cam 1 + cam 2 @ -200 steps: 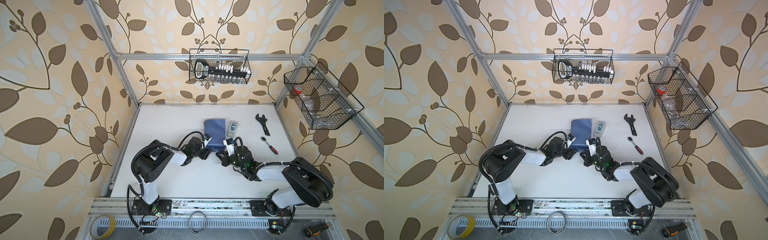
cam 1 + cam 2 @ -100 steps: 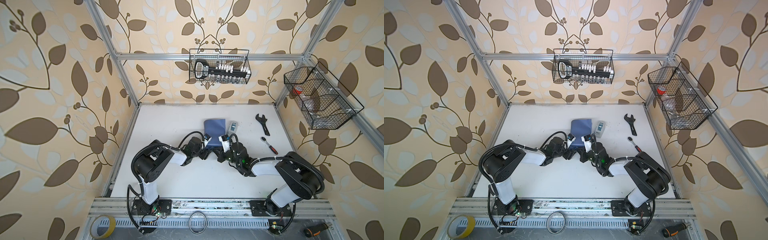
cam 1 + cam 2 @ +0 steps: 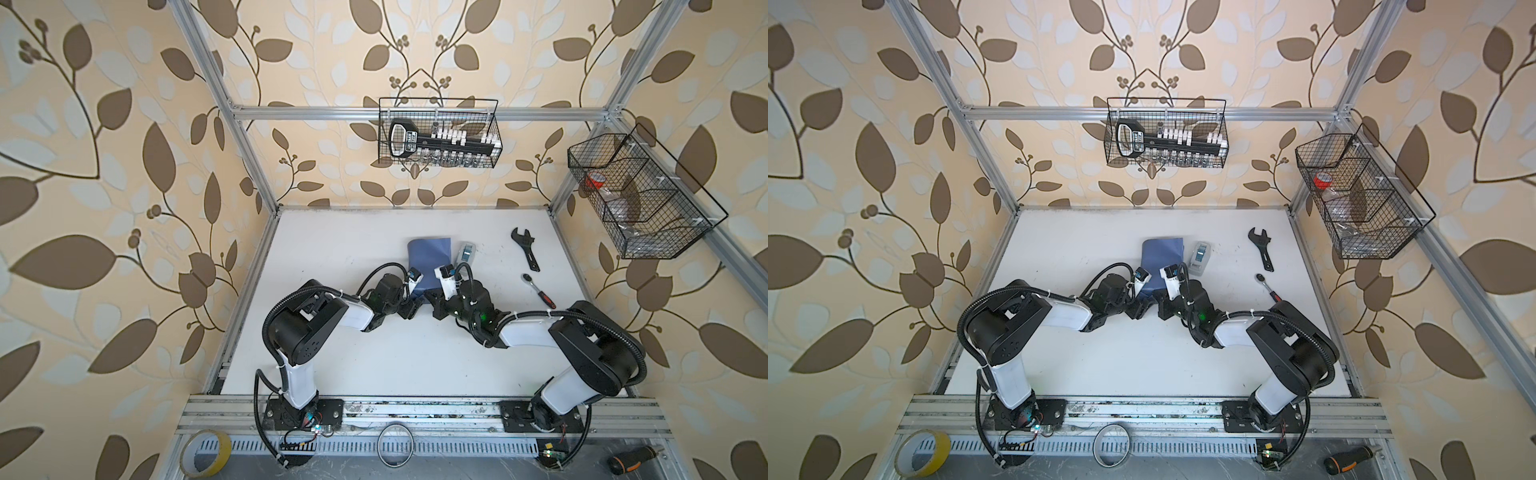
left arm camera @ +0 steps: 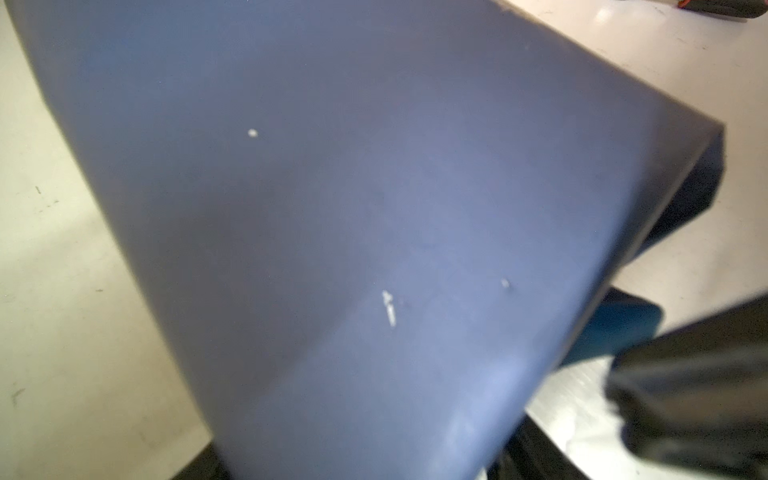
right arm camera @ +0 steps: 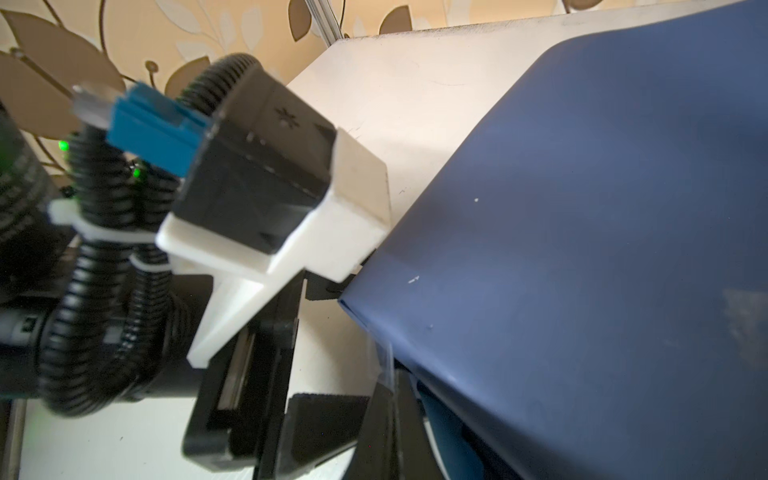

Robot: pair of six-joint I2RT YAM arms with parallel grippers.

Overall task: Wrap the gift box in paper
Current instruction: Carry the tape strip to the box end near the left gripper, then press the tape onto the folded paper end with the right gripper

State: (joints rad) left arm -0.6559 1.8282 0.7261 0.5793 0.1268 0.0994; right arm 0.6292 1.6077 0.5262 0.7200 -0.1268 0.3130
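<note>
The paper (image 3: 428, 257) shows its slate-blue face and lies folded over a hidden bulk in the middle of the table in both top views (image 3: 1160, 255). The gift box itself is hidden. My left gripper (image 3: 411, 309) stands open at the bundle's near end, and the paper (image 4: 353, 208) overhangs its dark fingers (image 4: 199, 467). In the right wrist view table shows between the left gripper's fingers (image 5: 328, 415). My right gripper (image 3: 436, 307) is close beside it, shut (image 5: 390, 432), with a thin clear tape strip (image 5: 386, 363) standing up from its tips against the paper's edge (image 5: 582, 249).
A grey-white tape dispenser (image 3: 466, 252) stands just right of the paper. A black wrench (image 3: 525, 249) and a ratchet (image 3: 538, 286) lie further right. Wire baskets hang on the back wall (image 3: 438, 133) and the right wall (image 3: 640, 199).
My right gripper has swung left, from below the dispenser to the paper's near end beside the left gripper. The left arm and the paper have stayed put.
</note>
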